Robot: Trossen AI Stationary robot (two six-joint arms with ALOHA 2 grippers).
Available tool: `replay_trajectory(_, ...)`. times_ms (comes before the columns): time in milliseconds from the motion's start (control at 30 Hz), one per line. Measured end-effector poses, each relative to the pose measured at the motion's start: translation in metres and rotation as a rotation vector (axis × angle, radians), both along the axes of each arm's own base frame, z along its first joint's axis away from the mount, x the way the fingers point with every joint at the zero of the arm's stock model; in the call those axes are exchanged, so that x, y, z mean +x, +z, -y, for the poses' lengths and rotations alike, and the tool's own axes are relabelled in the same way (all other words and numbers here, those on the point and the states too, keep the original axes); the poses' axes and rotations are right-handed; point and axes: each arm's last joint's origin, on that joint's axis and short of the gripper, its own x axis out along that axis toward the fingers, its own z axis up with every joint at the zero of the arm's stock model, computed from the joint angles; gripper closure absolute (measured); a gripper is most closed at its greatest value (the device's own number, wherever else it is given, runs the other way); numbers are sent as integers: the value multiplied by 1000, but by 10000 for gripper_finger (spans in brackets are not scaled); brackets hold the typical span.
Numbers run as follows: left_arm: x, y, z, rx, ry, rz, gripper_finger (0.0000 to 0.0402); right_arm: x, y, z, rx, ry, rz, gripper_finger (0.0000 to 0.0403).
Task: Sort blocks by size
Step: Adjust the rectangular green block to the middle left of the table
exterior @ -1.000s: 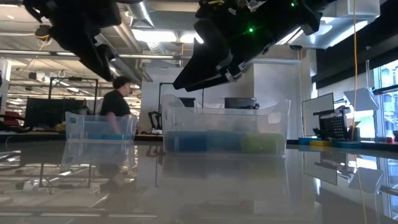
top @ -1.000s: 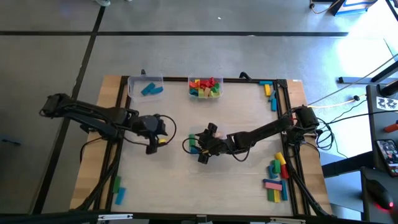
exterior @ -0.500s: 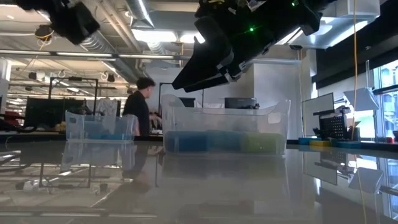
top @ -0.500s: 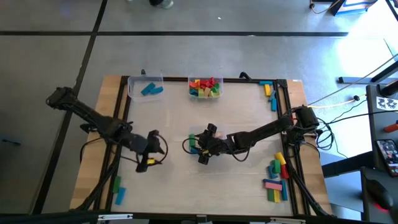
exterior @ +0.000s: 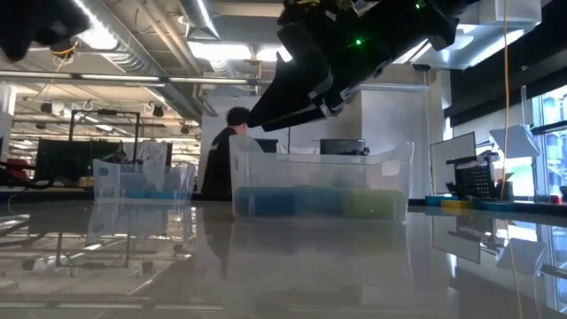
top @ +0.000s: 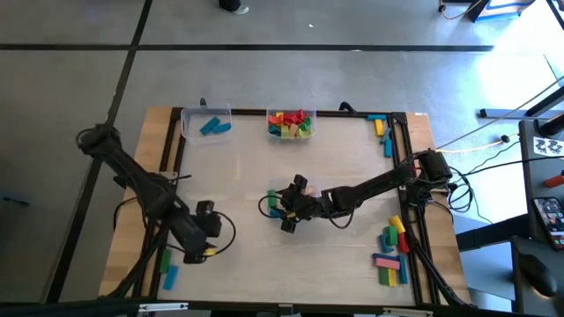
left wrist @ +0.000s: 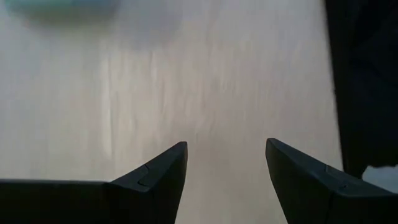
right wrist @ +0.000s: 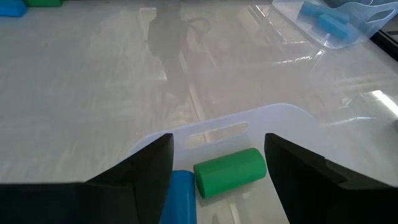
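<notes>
1. While the blocks lie in several groups, the largest mixed group (top: 392,251) sits at the table's (top: 247,176) 4 o'clock edge: pink, green, blue, yellow and red pieces close together.
2. A red, yellow and green heap (top: 290,124) fills the clear tub (top: 291,134) at 12 o'clock.
3. Blue blocks (top: 214,127) lie in a second clear tub (top: 205,114) at 11 o'clock; the right wrist view shows them too (right wrist: 329,20).
4. A green and a blue block (top: 166,267) lie side by side at 7 o'clock, near the left table edge.
5. A few blue and orange blocks (top: 382,128) lie along the frame at 1 o'clock.
6. At table centre a third clear tub (right wrist: 273,118) holds a green cylinder block (right wrist: 230,172) touching a blue block (right wrist: 181,198).
7. The right gripper (top: 284,210) hovers over this centre tub, jaws wide, with the green cylinder between the fingers (right wrist: 140,171) but clear of them; nothing is gripped.
8. The left gripper (top: 204,249) is at 7 o'clock, just beside the green-and-blue pair. Its fingers (left wrist: 158,174) are spread wide over bare wood and hold nothing; a yellow spot shows at the gripper in the high view.
9. A person (exterior: 223,159) stands in the room beyond the table, behind the tubs.
</notes>
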Motion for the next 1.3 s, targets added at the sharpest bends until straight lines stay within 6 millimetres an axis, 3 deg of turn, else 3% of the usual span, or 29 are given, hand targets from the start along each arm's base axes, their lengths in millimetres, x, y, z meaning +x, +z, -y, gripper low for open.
replay_trajectory(367, -18, -35, 30, -88, 111, -413, 203, 0, 0, 0, -9, 5, -4, 155)
replay_trajectory(767, -45, -71, 83, -171, 207, -677, 350, -1, -1, 0, -28, 16, -18, 155)
replay_trajectory(933, -61, -84, 95, -115, 198, -768, 396, -1, -2, 0, -32, 16, -32, 155)
replay_trajectory(1300, -71, -110, 99, 34, 94, -918, 399, -1, -2, 0, -32, 16, -31, 155)
